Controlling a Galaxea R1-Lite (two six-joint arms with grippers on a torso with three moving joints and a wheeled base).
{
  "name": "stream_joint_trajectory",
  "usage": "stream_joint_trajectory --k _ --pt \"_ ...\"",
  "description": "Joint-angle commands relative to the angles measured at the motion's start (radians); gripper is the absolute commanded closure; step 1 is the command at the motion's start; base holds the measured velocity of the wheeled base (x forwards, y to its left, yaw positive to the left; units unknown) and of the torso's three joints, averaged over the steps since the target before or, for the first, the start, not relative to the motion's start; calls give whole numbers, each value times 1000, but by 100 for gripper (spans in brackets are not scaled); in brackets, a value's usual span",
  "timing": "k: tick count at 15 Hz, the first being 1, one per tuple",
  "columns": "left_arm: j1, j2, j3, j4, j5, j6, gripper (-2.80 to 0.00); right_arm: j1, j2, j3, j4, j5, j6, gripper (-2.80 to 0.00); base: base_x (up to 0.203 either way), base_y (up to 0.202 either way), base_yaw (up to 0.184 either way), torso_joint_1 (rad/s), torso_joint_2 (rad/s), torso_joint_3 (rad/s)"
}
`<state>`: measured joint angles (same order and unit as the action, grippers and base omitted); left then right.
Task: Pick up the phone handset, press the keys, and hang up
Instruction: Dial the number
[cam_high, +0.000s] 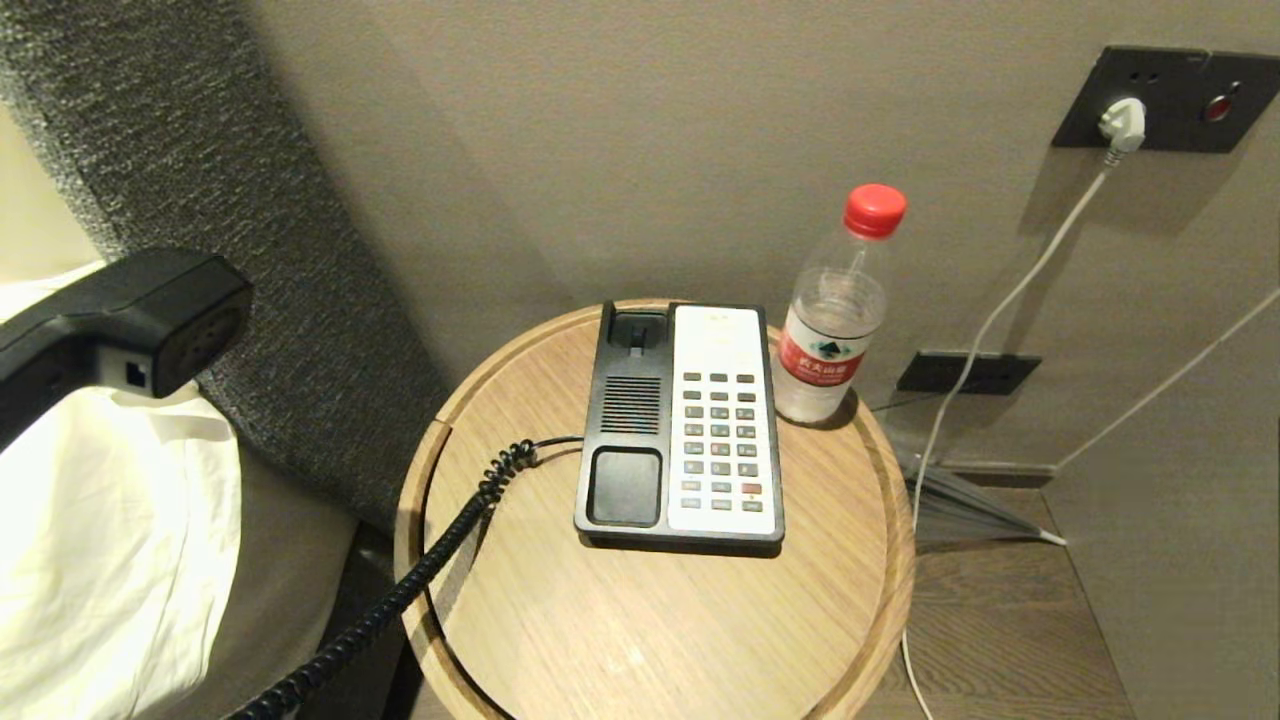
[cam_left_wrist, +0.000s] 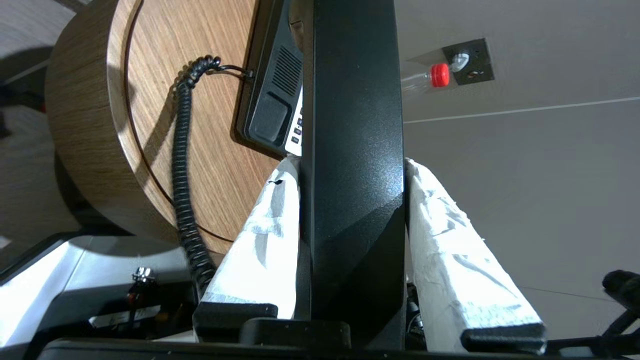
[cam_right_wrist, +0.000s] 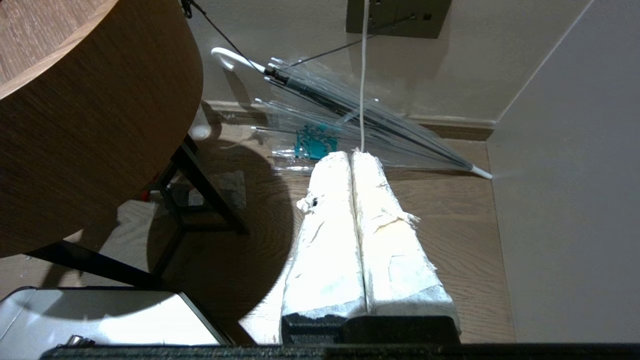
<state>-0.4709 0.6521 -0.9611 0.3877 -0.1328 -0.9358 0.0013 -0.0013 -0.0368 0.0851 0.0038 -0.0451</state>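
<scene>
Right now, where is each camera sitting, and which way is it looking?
Head view: up on the head, looking down at the round table and phone base; no arm shows, only the lifted phone handset.
Left wrist view: behind the left pincer, which clamps the handset, facing the table.
Right wrist view: behind the shut right pincer, low beside the table, facing a floor umbrella.
Shared: all show the table.

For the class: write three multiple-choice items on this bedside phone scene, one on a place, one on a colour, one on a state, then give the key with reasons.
1. Where does the water bottle stand?
A. right of the phone base
B. on the floor
C. on the bed

2. The bottle's cap is:
A. blue
B. red
C. white

3. The phone handset is:
A. resting in its cradle
B. lying on the table
C. lifted, clamped in the left gripper

Key: 1 A, it stands beside the base's keypad side. 2 B, the cap is red. 3 C, both fingers press its sides and the cradle is empty.
</scene>
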Motion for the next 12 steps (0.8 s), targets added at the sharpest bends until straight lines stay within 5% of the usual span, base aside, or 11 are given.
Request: stream_joint_trajectory --k 1,6,12 --pt "0 5 -6 2 -22 -7 0 0 -11 0 2 1 -1 0 0 0 0 0 0 0" --pt "1 -3 7 4 -34 -9 0 0 -11 -45 32 4 5 0 0 0 0 0 0 0" --pt "1 -5 16 4 -38 -9 0 0 -11 -416 475 42 36 0 0 0 0 0 0 0"
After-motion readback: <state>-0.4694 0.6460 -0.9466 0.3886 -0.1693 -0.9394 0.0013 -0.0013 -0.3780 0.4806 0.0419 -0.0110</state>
